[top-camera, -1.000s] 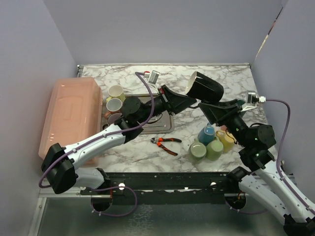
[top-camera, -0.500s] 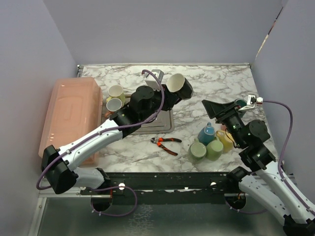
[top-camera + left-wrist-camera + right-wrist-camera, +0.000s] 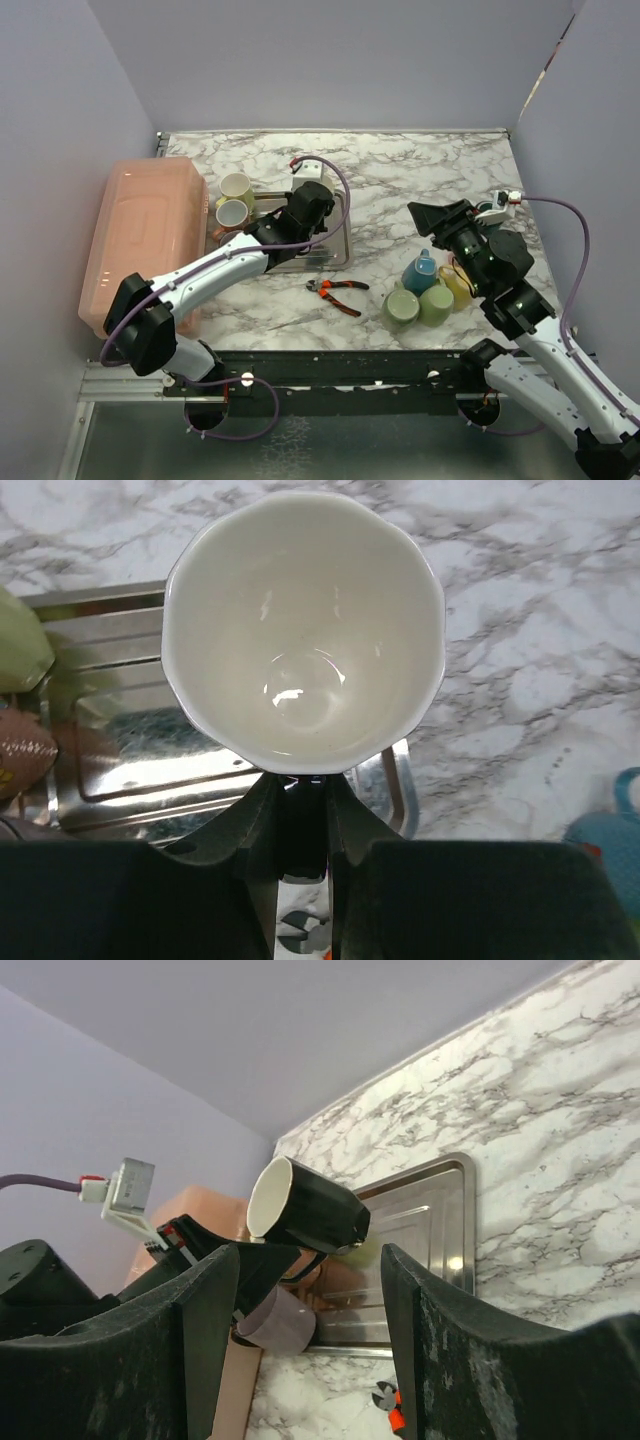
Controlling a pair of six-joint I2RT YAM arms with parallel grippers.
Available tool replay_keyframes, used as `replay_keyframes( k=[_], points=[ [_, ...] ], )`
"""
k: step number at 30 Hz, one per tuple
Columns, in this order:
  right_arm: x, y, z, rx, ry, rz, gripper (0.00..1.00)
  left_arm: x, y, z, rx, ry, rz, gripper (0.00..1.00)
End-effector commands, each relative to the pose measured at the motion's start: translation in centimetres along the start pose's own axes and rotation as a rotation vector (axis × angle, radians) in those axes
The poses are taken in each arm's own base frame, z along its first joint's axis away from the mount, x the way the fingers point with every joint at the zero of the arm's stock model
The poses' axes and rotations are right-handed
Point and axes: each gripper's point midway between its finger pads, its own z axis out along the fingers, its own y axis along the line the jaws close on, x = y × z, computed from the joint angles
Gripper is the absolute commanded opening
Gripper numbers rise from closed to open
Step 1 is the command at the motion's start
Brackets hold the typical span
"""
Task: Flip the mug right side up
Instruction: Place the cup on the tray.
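The black mug with a white inside (image 3: 305, 1210) hangs over the steel tray (image 3: 430, 1220), tilted on its side with its mouth toward the upper left. In the left wrist view its white inside (image 3: 300, 630) faces the camera. My left gripper (image 3: 300, 805) is shut on the mug's handle side, just below the rim. In the top view the left gripper (image 3: 318, 212) sits over the tray (image 3: 335, 255) and hides the mug. My right gripper (image 3: 425, 215) is open and empty, to the right of the mug; its fingers (image 3: 205, 1350) frame the mug.
Three mugs lie at the tray's left end, among them a cream one (image 3: 237, 187) and a lilac one (image 3: 275, 1320). A pink bin (image 3: 140, 230) stands at the left. Orange-handled pliers (image 3: 338, 288) lie in front of the tray. Blue (image 3: 420, 270), green (image 3: 402, 307) and yellow (image 3: 460, 283) cups cluster under the right arm.
My left arm has carried the mug from high beside the right gripper back leftward and down over the tray. The right gripper stayed open and shifted a little.
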Motion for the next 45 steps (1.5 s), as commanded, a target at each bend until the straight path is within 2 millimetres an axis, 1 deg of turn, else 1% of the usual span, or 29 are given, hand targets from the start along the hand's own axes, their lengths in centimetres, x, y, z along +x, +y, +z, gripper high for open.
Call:
replay_keyframes(
  k=[1, 5, 9, 11, 18, 28, 32, 39, 42, 44, 45],
  points=[
    [-0.1, -1.0, 0.2, 0.059, -0.003, -0.031, 0.63, 0.4, 4.8, 2.2, -0.161, -0.014, -0.082, 0.00],
    [0.2, -1.4, 0.4, 0.075, 0.004, -0.044, 0.63, 1.9, 7.5, 3.9, -0.193, 0.035, -0.123, 0.00],
    [0.2, -1.7, 0.6, 0.089, 0.003, -0.056, 0.63, 3.1, 9.3, 5.1, -0.224, 0.067, -0.138, 0.00],
    [0.3, -1.8, 0.6, 0.092, 0.004, -0.060, 0.63, 3.2, 10.3, 5.6, -0.244, 0.065, -0.147, 0.00],
    [0.7, -2.1, 0.9, 0.103, 0.020, -0.068, 0.63, 2.3, 12.1, 7.9, -0.317, 0.023, -0.134, 0.00],
    [0.9, -2.2, 1.3, 0.112, 0.027, -0.071, 0.63, 3.8, 14.5, 9.8, -0.427, 0.026, -0.164, 0.00],
    [1.1, -2.3, 1.5, 0.116, 0.036, -0.074, 0.63, 3.8, 15.1, 10.3, -0.445, 0.031, -0.160, 0.16],
    [1.4, -2.4, 1.8, 0.119, 0.047, -0.076, 0.63, 3.7, 15.5, 10.8, -0.424, 0.050, -0.167, 0.25],
    [1.5, -2.3, 1.9, 0.117, 0.054, -0.077, 0.63, 3.7, 15.2, 10.9, -0.402, 0.059, -0.172, 0.35],
    [1.5, -2.3, 1.9, 0.116, 0.056, -0.078, 0.63, 3.6, 14.9, 10.9, -0.379, 0.066, -0.175, 0.44],
    [1.5, -2.3, 1.9, 0.116, 0.056, -0.078, 0.63, 3.5, 14.6, 10.9, -0.362, 0.069, -0.177, 0.51]
  ],
)
